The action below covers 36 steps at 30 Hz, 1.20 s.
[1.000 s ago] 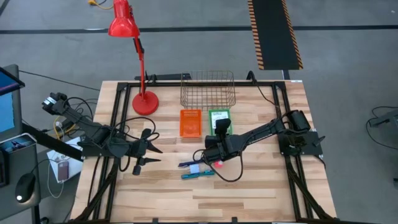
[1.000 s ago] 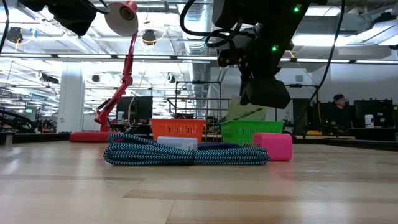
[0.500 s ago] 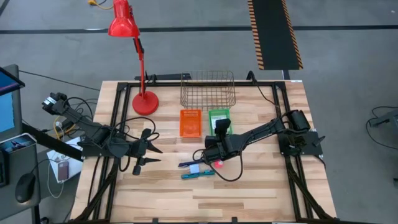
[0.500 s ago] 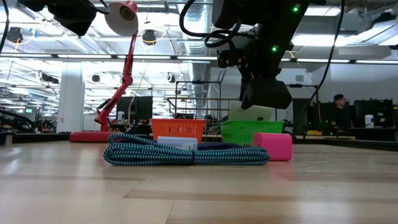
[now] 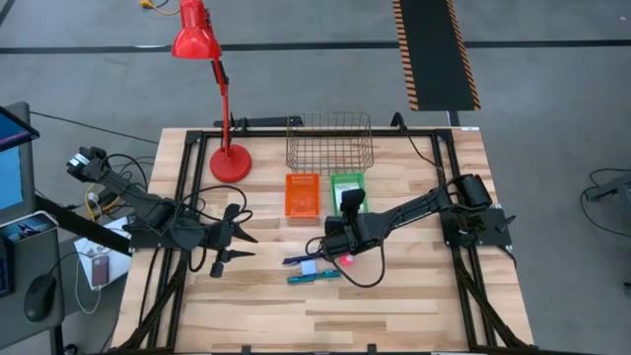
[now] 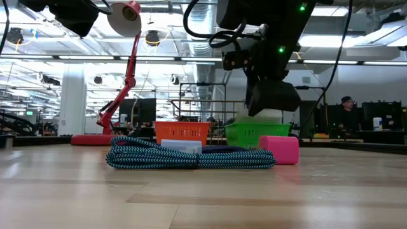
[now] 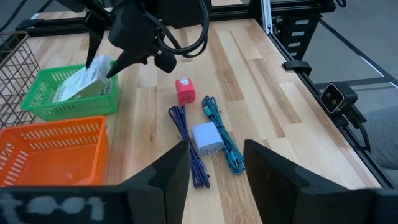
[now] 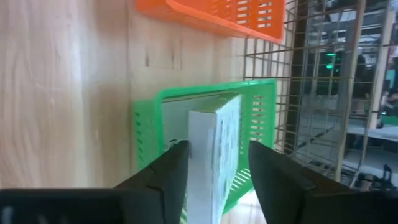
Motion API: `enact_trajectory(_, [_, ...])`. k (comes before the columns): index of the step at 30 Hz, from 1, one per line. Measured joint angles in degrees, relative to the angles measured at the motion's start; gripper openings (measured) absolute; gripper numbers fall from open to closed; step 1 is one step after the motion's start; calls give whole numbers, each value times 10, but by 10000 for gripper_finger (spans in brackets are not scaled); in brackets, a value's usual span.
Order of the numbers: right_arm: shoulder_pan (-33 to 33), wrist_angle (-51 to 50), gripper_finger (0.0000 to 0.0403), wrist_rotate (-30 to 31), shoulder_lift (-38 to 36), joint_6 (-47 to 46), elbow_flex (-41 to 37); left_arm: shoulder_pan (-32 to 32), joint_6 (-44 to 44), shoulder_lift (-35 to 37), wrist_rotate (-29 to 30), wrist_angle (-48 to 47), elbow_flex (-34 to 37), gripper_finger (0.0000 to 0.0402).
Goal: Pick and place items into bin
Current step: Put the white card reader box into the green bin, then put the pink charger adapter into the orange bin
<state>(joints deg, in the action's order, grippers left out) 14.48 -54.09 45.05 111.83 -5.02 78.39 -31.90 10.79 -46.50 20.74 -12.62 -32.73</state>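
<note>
My right gripper (image 5: 348,209) hangs open over the green bin (image 5: 347,185), fingers slanting down toward the far edge. A white card (image 8: 214,149) with black print stands tilted between the fingers, its lower end inside the green bin (image 7: 68,99). A pink piece (image 7: 185,91), a teal cord (image 7: 222,137), a purple cord (image 7: 186,143) and a white plug (image 7: 206,138) lie together on the table. My left gripper (image 5: 240,247) waits open at the table's left, nothing between its fingers. My right gripper has its fingers (image 8: 177,168) on either side of the white card's upper end (image 7: 93,67), coming from above on a slant. I cannot tell whether they touch it. The card leans in the green bin, with its lower end down inside.
An orange bin (image 5: 303,194) stands left of the green one, with a wire basket (image 5: 329,143) behind both. A red lamp (image 5: 229,158) stands at the far left. Black frame rails (image 5: 449,168) run along the table's sides. Bare wood lies toward the near edge.
The white card has sunk from under my right gripper down into the green bin; in the low view only its top now shows above the bin's rim. The gripper itself has stayed over the bin. My left arm has kept still.
</note>
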Motion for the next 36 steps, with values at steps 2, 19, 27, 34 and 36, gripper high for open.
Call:
enact_trajectory(2, [0, 0, 177, -2, 0, 0, 0, 0, 0, 0, 0, 0, 0, 142])
enact_trajectory(19, [15, 0, 201, 3, 0, 5, 0, 0, 0, 0, 0, -2, 0, 142])
enact_trajectory(27, [51, -19, 174, 4, 0, -4, 18, 0, 0, 0, 0, -5, 0, 142])
enact_trajectory(34, [91, -85, 157, 1, -1, -73, 81, 0, -6, 0, 13, 9, 0, 142])
enact_trajectory(36, [103, -102, 156, 1, -1, -99, 98, 0, -6, 0, 33, 20, 0, 142])
